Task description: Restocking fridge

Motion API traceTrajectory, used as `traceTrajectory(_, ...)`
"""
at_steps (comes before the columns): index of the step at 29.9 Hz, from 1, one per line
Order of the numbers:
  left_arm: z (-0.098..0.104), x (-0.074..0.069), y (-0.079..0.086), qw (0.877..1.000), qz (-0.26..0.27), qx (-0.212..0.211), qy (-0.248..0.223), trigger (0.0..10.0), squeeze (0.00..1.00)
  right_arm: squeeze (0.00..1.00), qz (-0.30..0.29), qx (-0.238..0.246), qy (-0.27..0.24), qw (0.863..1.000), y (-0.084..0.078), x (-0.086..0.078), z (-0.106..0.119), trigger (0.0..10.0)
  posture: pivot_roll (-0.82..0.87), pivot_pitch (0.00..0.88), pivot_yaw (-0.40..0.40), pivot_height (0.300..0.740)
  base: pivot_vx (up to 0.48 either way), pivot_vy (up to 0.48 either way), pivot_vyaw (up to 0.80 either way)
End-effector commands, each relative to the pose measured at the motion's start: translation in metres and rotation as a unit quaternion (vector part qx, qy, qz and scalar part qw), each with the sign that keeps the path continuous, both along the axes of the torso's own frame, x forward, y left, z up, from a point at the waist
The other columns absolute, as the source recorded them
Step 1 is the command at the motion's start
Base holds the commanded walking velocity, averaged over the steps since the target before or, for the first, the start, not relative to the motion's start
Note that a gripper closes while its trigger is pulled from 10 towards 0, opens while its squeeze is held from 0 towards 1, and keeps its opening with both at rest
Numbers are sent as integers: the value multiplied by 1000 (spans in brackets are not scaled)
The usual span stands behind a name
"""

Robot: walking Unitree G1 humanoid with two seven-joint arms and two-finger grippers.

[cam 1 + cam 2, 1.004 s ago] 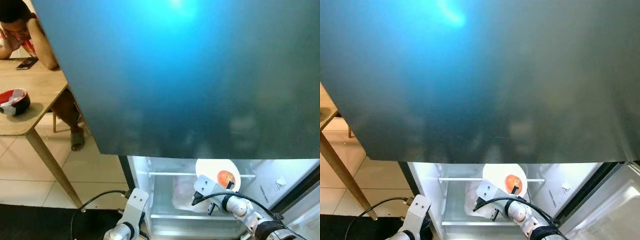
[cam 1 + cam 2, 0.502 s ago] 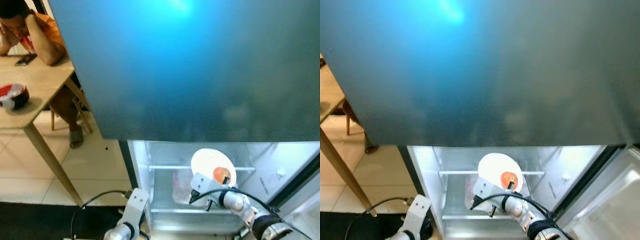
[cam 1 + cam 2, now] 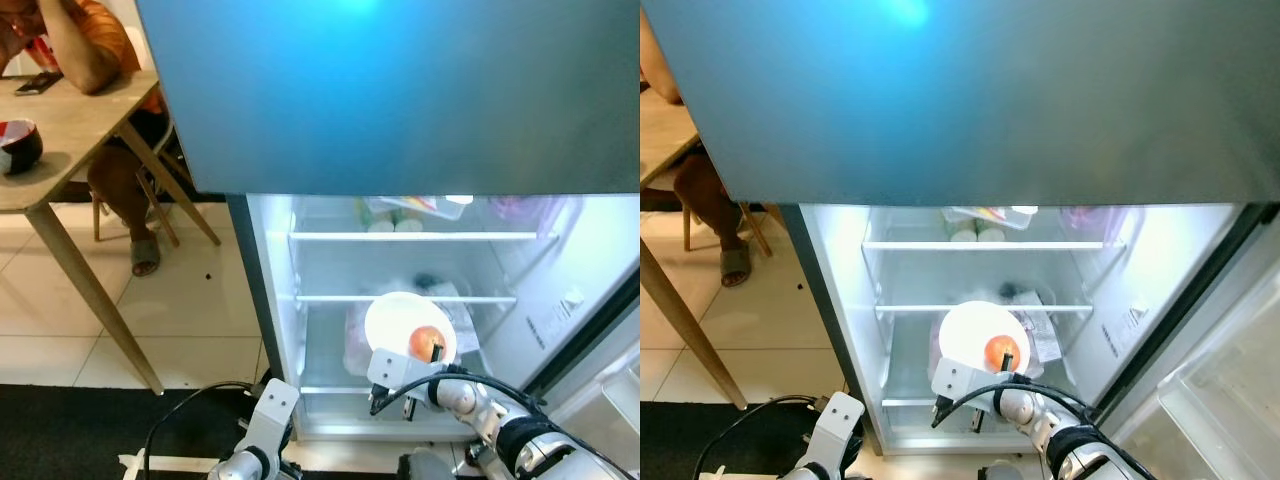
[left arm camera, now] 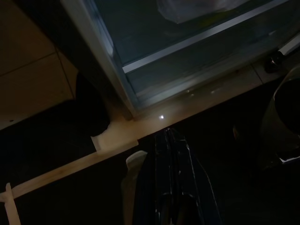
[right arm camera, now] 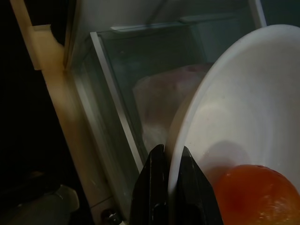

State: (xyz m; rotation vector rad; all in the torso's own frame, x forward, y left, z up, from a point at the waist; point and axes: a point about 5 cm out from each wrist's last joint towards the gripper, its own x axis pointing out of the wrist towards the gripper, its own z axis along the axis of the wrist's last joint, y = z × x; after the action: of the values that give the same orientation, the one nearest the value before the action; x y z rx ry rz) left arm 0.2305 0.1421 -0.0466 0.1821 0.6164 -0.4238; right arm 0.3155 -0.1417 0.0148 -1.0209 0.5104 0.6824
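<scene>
A white plate (image 3: 400, 322) with an orange-red fruit (image 3: 427, 343) on it is held in front of the open fridge's lower shelves. My right gripper (image 5: 168, 161) is shut on the plate's (image 5: 243, 108) rim, one finger on each side; the fruit (image 5: 253, 194) lies close to the fingers. The right arm (image 3: 455, 392) reaches in from low on the right. My left arm (image 3: 262, 430) hangs low by the fridge's left wall, and its gripper (image 4: 171, 140) points at the dark floor with its fingers together.
The fridge has three glass shelves (image 3: 420, 237) (image 3: 330, 298); containers (image 3: 405, 210) stand on the top one and bags (image 3: 455, 300) behind the plate. The dark freezer door (image 3: 400, 90) hangs overhead. At the left, a person (image 3: 80, 50) sits at a wooden table (image 3: 70, 140) with a bowl (image 3: 18, 145).
The camera has moved down, so more of the fridge interior shows. The plate in my right gripper stays in front of the lower shelves, a little lower and more to the left.
</scene>
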Motion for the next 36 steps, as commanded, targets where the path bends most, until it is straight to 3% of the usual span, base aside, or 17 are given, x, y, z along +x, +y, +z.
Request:
traceTrajectory(1, -1, -3, 0, 1000, -8, 4, -2, 10000, 0, 0, 10, 1, -6, 1000, 2, 3, 4, 10000, -59, 132, -24, 633, 0, 0, 0)
traceTrajectory(18, 10, 5, -12, 999, -21, -26, -38, 10000, 0, 0, 5, -38, -35, 999, -23, 22, 28, 10000, -67, 143, -31, 618, 0, 0, 0)
traceTrajectory(24, 13, 6, -16, 997, -42, -36, -48, 10000, 0, 0, -10, -44, -56, 997, -34, 36, 48, 10000, -63, 156, -28, 618, 0, 0, 0)
traceTrajectory(27, 16, 4, -20, 995, -65, -47, -55, 10000, 0, 0, -17, -57, -67, 996, -49, 46, 68, 10000, -62, 166, -28, 618, 0, 0, 0)
traceTrajectory(36, 27, 5, -30, 989, -102, -74, -80, 10000, 0, 0, -36, -102, -69, 992, -73, 52, 83, 10000, -39, 216, -28, 618, 0, 0, 0)
